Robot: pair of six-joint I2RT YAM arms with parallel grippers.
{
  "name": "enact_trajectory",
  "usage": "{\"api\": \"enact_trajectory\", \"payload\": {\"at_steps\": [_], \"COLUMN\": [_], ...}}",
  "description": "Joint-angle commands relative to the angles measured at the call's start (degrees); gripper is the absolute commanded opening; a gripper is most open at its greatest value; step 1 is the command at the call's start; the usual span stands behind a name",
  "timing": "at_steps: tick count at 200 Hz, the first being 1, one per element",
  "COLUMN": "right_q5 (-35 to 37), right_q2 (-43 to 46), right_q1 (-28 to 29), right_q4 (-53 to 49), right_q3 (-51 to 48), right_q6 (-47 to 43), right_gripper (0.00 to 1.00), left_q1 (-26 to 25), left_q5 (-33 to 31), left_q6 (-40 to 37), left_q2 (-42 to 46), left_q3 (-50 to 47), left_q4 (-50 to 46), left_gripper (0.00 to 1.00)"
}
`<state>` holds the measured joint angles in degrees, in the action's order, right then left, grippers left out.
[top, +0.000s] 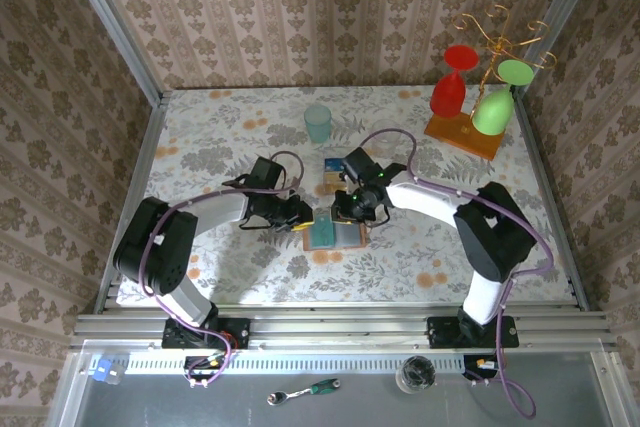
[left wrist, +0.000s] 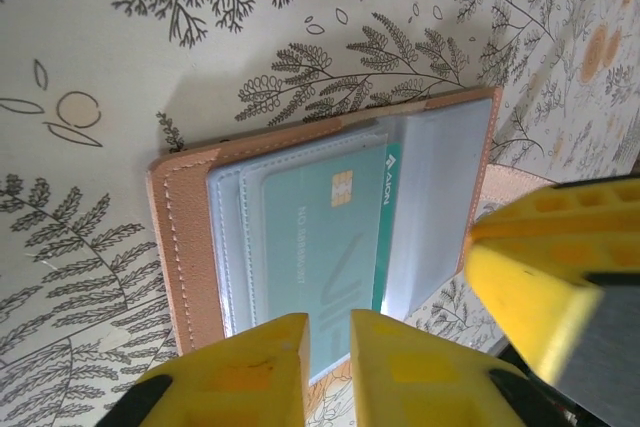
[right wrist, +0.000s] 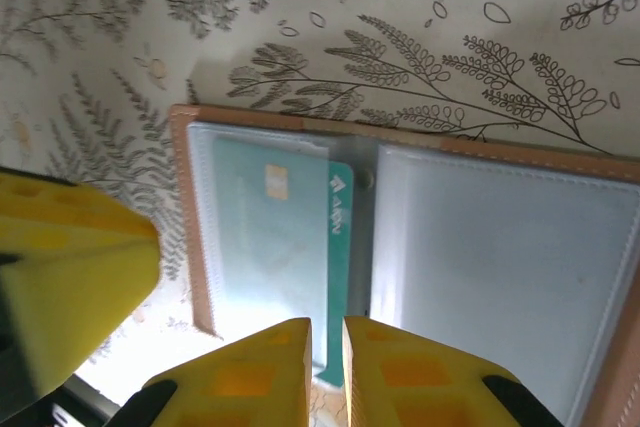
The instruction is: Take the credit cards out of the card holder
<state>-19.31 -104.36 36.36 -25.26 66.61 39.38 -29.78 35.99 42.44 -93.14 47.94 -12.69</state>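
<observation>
The table (top: pixel 200 137) is cream, with grey leaves and little orange flowers all over. The card holder (left wrist: pixel 185 247) is tan outside and pale grey-blue inside. The card (left wrist: pixel 320 257) is blue-green with a small gold square. The robot's fingers (left wrist: pixel 240 377) are bright yellow. The walls (top: pixel 300 7) are brown with flowery shapes. I see a red glass (top: pixel 452 82), a green glass (top: pixel 493 112) and an orange base (top: pixel 460 135).

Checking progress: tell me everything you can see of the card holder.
The card holder lies open on the flowered table. Tan stitched leather edges frame clear plastic sleeves. One sleeve holds a teal card with a gold chip, slid partway out toward the spine; the other sleeve looks empty. The left gripper and right gripper sit at its edge, jaws nearly together.
</observation>
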Motion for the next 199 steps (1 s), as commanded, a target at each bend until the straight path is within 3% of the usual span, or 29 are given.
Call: {"api": "enact_trajectory", "payload": {"at_steps": [1,35,199], "right_q5": [-0.9,1.8,3.2], "right_q2": [-1.8,-2.7,-2.2], "right_q1": [-0.2,-0.3,-1.5], "right_q4": [1.2,1.0,2.4], "right_q3": [1.4,1.2,-2.4], "right_q6": [-0.3,-1.0,-1.2], "right_gripper": [0.16,0.16,0.14], "left_q1": [0.2,0.0,-2.4], "left_q5": [-0.3,-0.5,-2.5], "left_q6": [0.0,0.0,-1.9], "left_q2": [-0.3,-1.2,-4.1], "left_q3": [1.1,1.3,3.3], "left_q4": [-0.3,-0.5,-3.0], "left_gripper": [0.14,0.10,0.04]}}
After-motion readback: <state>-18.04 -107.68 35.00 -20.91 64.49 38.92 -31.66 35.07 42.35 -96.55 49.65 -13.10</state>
